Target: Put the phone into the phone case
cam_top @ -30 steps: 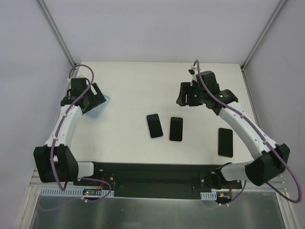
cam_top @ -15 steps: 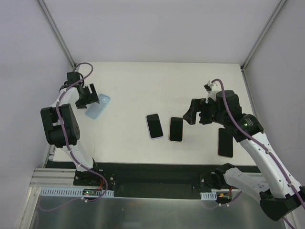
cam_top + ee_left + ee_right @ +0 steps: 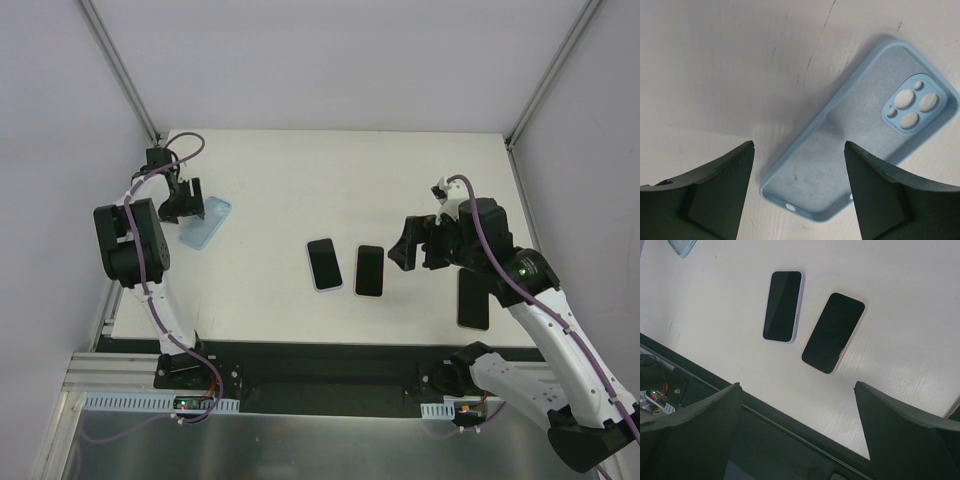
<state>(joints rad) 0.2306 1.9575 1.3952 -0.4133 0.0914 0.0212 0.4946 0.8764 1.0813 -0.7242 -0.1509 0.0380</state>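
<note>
The light blue phone case lies hollow side up at the table's left, its camera cutout toward the far end. My left gripper hovers open just over the case's near end, holding nothing. Three dark-screened phones lie face up: a lavender-edged phone, a cream-edged phone, and a third phone partly under my right arm. My right gripper hangs wide open and empty, above the table just right of the cream-edged phone.
The black base rail runs along the table's near edge and shows in the right wrist view. The left arm is folded up along the table's left edge. White walls and metal posts enclose the back.
The left arm folded back along the left edge, its gripper staying at the case and narrowing a little. The right gripper swung toward the near right and opened wide.
</note>
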